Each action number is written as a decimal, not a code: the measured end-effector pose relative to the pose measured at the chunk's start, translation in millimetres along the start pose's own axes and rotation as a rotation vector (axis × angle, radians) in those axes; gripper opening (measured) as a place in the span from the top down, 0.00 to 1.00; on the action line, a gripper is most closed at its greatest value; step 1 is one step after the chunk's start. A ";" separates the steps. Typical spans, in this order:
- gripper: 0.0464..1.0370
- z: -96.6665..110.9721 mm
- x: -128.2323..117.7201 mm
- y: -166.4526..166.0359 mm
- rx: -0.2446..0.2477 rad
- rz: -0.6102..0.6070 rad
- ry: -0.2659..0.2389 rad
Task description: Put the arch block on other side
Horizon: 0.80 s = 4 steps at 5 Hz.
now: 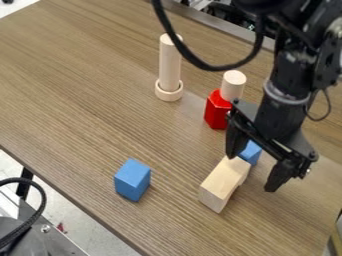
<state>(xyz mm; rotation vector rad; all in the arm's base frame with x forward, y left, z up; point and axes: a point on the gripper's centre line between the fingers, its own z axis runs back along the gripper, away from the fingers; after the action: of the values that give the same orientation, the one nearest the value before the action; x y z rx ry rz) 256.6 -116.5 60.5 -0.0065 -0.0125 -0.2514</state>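
Tabletop [73,90] (wood-grained), pale floor [83,226]

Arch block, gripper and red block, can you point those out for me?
Arch block [224,177]: camera view, on its long upper face.
Gripper [253,170]: camera view, midway between its fingertips.
Red block [216,114]: camera view, on its side, below the pale cylinder.

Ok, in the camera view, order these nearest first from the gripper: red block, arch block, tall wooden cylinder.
1. Arch block, close by the gripper, lower right of centre.
2. Red block, higher in the picture.
3. Tall wooden cylinder, up and left of the red block.
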 end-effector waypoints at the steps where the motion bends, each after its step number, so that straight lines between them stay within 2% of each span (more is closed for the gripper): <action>1: 0.04 13.2 0.6 2.1 0.060 -0.026 -0.019; 2: 0.04 31.2 1.6 -0.1 0.053 -0.034 -0.074; 4: 0.04 17.2 -14.0 2.8 0.008 0.062 -0.024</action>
<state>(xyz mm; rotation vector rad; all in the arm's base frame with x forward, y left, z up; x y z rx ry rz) 243.5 -110.2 77.4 -0.0019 -0.0368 -0.1889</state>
